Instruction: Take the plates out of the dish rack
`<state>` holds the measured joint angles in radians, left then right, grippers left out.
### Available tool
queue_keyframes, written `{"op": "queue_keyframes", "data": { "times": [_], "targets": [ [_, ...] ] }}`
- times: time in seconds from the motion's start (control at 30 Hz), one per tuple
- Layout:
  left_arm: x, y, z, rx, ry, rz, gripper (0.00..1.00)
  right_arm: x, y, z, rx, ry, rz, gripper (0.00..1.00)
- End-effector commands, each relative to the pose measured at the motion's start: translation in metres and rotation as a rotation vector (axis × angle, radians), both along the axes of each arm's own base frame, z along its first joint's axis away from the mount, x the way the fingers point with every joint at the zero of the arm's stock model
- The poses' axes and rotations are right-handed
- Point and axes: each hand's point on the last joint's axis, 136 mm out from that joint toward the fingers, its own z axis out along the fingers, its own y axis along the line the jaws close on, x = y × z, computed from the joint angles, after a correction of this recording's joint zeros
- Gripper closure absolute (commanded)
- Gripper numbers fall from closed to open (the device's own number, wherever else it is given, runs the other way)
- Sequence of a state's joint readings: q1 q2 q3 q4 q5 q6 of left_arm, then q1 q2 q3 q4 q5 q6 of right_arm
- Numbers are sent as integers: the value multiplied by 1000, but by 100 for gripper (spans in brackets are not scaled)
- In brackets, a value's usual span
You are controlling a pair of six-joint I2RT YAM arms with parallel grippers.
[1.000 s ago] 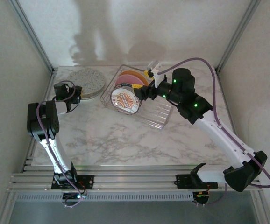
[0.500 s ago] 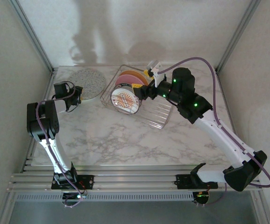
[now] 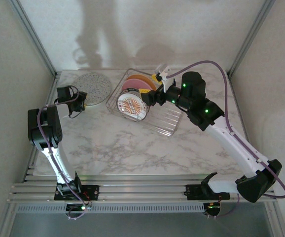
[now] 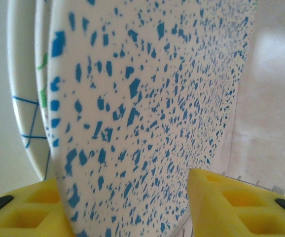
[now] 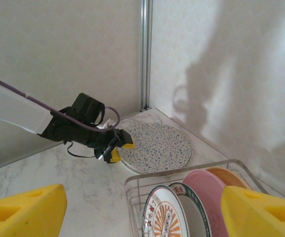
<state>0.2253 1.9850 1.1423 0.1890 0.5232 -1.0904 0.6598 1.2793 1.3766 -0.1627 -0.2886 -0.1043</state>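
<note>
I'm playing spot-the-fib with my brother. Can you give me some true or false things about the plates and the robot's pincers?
1. The speckled plate lies flat, outside the dish rack. True.
2. The pink plate lies flat on the table. False: it stands upright in the dish rack.
3. The right pincer grips the sunburst plate. False: it is open above the dish rack, holding nothing.
4. The left pincer has one finger on each side of the speckled plate's rim. True.
</note>
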Motion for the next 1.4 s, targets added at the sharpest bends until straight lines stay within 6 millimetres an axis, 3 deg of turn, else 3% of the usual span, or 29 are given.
{"op": "queue_keyframes", "data": {
  "times": [0.0,0.6,0.8,0.93,1.1,1.27,1.37],
  "targets": [
    [-3,10,14,40,17,22,49,-10,-1,19,34,-20,18,18],
    [-15,16,24,54,63,62,45,-5,-7,17,17,-21,-31,18],
    [-18,18,50,71,35,88,38,11,-27,14,-43,-35,-170,18],
    [-19,20,86,71,-25,129,36,32,-50,-1,-118,14,-290,19],
    [-10,7,162,122,-159,123,36,59,-68,-33,-144,117,-309,22],
    [-13,-35,235,183,-308,38,34,93,-70,-66,-132,221,-200,26],
    [-24,-67,263,217,-383,-33,33,114,-70,-87,-177,243,-159,31]
  ]
}}
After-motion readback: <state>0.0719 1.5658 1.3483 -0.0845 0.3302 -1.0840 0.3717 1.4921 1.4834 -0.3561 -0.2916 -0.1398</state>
